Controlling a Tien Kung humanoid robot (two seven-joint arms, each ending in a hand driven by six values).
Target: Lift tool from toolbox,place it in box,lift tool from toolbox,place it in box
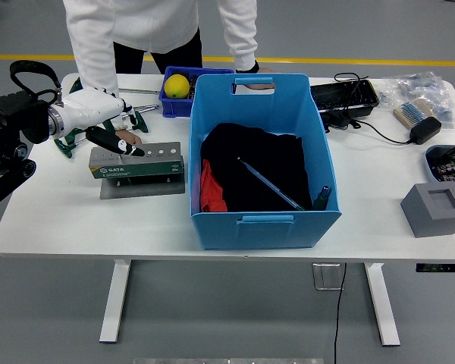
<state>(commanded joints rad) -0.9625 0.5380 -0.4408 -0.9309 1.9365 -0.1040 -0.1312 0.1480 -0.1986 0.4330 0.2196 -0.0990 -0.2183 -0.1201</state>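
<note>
White desk point(76, 220), blue box point(262, 155) mid-desk, one long tool point(271, 184) already lying in it. Grey toolbox point(136, 161) just left of box. Left robot hand point(110, 130) over toolbox's left end, fingers look loosely extended, holding nothing visible. Box lies rightward; clear path. Person's hand point(129, 137) just behind toolbox.

person point(163, 30) cut off above, left hand point(98, 121) grasp unclear
</note>
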